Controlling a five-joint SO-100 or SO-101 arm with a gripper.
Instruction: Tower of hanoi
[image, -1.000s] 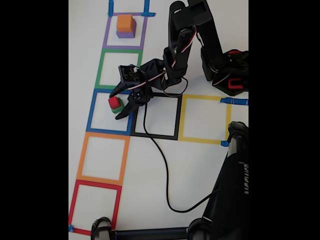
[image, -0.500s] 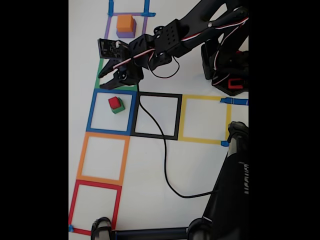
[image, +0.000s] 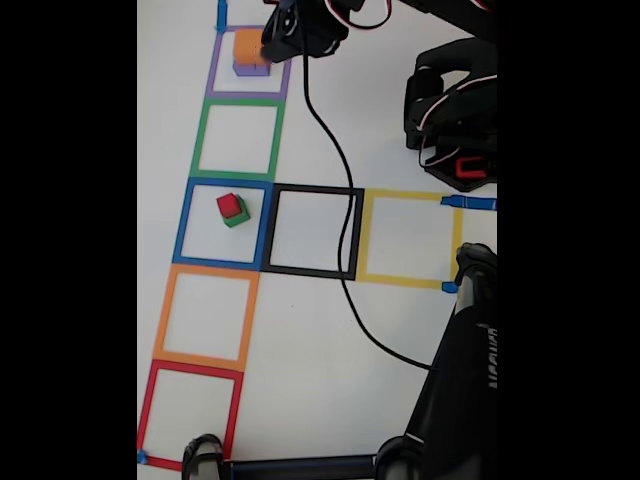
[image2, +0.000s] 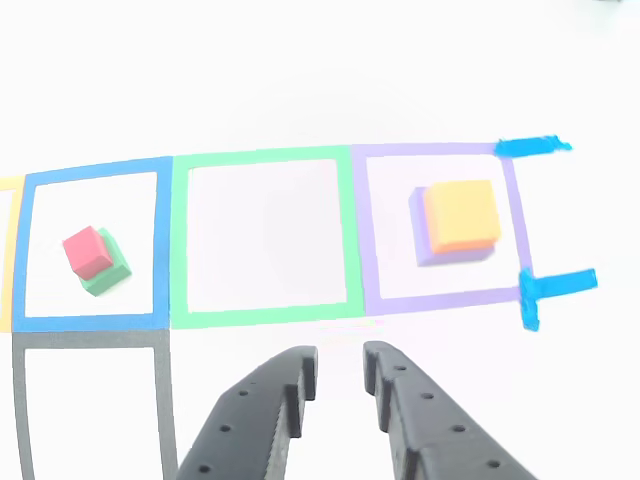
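On the white tabletop (image: 400, 330), our claw (image2: 338, 372), parted and empty, hangs at 3 o'clock of orange (image2: 461, 214) atop purple (image2: 455, 252); red (image2: 87, 250) caps green (image2: 108, 275), graded stacking.

matt black plastic claw (image2: 338, 368), smooth white table (image2: 300, 80)

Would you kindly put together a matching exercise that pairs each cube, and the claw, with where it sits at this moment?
Things:
1. red cube
2. green cube
3. orange cube
4. claw

Places or states:
A. on top of the purple cube, inside the purple tape square
B. under the red cube, inside the blue tape square
C. empty, fingers slightly apart, near the green tape square and the purple one
D. topmost piece of the stack in the blue tape square

Pairs: 1-D, 2-B, 3-A, 4-C
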